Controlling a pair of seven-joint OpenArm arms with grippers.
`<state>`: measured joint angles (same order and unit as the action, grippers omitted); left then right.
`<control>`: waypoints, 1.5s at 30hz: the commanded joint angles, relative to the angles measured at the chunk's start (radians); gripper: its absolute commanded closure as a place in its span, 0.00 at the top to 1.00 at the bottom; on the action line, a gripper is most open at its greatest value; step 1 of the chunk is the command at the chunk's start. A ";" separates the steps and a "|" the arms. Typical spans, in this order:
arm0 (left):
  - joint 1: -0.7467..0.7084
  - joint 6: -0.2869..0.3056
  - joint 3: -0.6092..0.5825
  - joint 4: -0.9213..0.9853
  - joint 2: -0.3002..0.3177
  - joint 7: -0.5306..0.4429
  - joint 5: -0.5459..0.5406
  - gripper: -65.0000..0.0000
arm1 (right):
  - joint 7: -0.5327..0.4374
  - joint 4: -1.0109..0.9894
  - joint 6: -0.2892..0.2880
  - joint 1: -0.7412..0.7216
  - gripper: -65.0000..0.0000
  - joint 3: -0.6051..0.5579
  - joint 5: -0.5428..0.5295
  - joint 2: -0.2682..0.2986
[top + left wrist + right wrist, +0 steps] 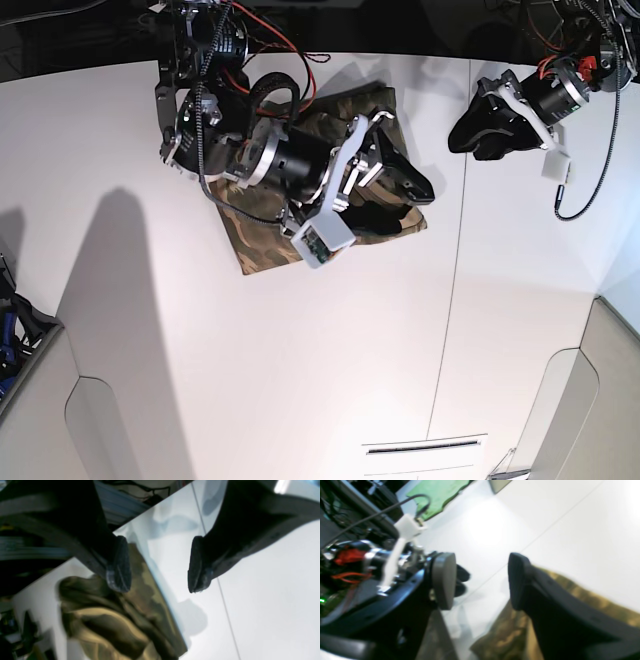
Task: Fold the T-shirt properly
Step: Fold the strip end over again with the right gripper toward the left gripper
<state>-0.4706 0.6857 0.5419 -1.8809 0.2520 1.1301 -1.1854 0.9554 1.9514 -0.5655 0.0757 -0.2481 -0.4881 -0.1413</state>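
The camouflage T-shirt [262, 243] lies as a folded bundle on the white table [300, 380], upper middle in the base view. My right gripper [413, 202] hovers over its right part, open with nothing between the fingers. In the right wrist view the right gripper [480, 580] has a wide gap, with the T-shirt [506, 635] below and to the right of its dark finger. My left gripper [468, 128] is off to the right of the shirt, apart from it. The left wrist view shows the left gripper [160, 565] open over bare table, beside the T-shirt [112, 622] edge.
A table seam [455, 300] runs front to back just right of the shirt. A green cloth [437, 492] lies on the table near its edge in the right wrist view. Cables [585, 190] hang from the left arm at the top right.
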 commanded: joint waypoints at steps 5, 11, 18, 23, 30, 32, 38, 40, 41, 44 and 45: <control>-0.001 0.012 0.026 -0.016 0.011 0.117 -0.224 0.59 | -0.024 0.018 -0.003 -0.023 0.09 0.016 0.117 0.002; -0.037 0.012 -0.037 -0.016 0.011 0.146 -0.287 0.59 | -0.024 0.015 0.021 -0.011 0.00 0.081 0.180 0.136; -0.037 0.012 -0.064 -0.016 0.011 0.126 -0.285 0.59 | -0.039 -0.044 0.063 0.015 0.00 0.140 0.089 0.224; -0.012 0.012 -0.064 -0.016 0.011 0.124 -0.283 0.59 | -0.047 -0.167 0.053 0.054 0.00 0.059 0.029 0.218; -0.009 0.012 -0.064 -0.016 0.012 0.124 -0.276 0.59 | -0.060 -0.180 -0.004 0.090 0.00 -0.159 -0.017 0.190; -0.009 0.012 -0.064 -0.016 0.012 0.125 -0.276 0.59 | -0.062 -0.164 -0.004 0.090 0.00 -0.192 -0.016 0.167; -0.009 0.012 -0.063 -0.016 0.012 0.124 -0.277 0.59 | -0.062 -0.109 -0.008 0.062 0.00 -0.204 -0.015 0.108; -0.009 0.012 -0.063 -0.018 0.013 0.124 -0.276 0.58 | -0.066 -0.095 -0.006 0.035 0.00 -0.202 0.003 0.108; -0.009 0.012 -0.063 -0.019 0.015 0.124 -0.276 0.54 | -0.066 -0.088 -0.006 0.019 0.00 -0.198 0.016 0.108; -0.009 0.012 -0.063 -0.031 0.023 0.124 -0.276 0.33 | -0.066 -0.072 0.002 -0.034 0.00 -0.176 0.016 0.108; -0.009 0.012 -0.063 -0.034 0.023 0.124 -0.277 0.27 | -0.066 -0.071 0.002 -0.052 0.00 -0.167 0.016 0.108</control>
<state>-0.4789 0.6891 0.4732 -1.8946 0.2638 1.2690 -1.4307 0.9119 1.8637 -0.5579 0.0311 -0.4137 -0.4545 -0.0238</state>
